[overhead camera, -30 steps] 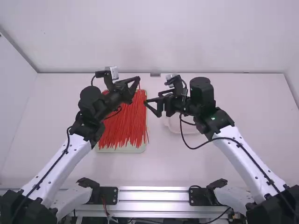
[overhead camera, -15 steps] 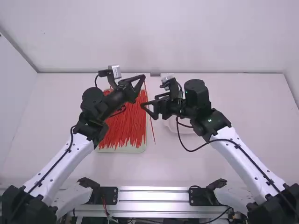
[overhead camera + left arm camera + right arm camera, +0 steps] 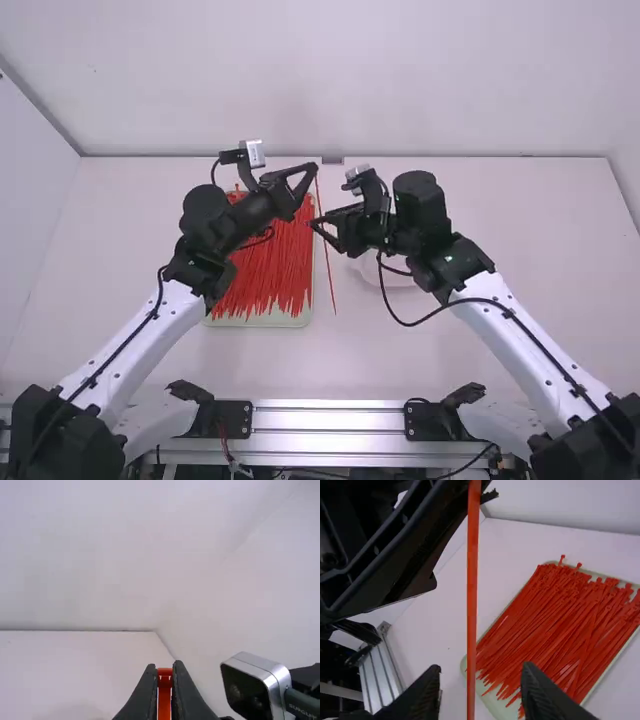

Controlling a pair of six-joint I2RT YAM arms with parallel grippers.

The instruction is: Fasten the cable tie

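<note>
Above the 3 o'clock edge of the pale flat tray (image 3: pixel 262 321) heaped with red plastic ties (image 3: pixel 268 262), the left gripper (image 3: pixel 312 172) pinches one long red plastic cable tie (image 3: pixel 325 250) by its head, tail dangling toward 6 o'clock. Within the last second it held this tie clear of the heap, while the right gripper (image 3: pixel 322 224) moved in, fingers spread either side of the strip, gripping nothing. With one tie singled out, catching its tail looks next.
</note>
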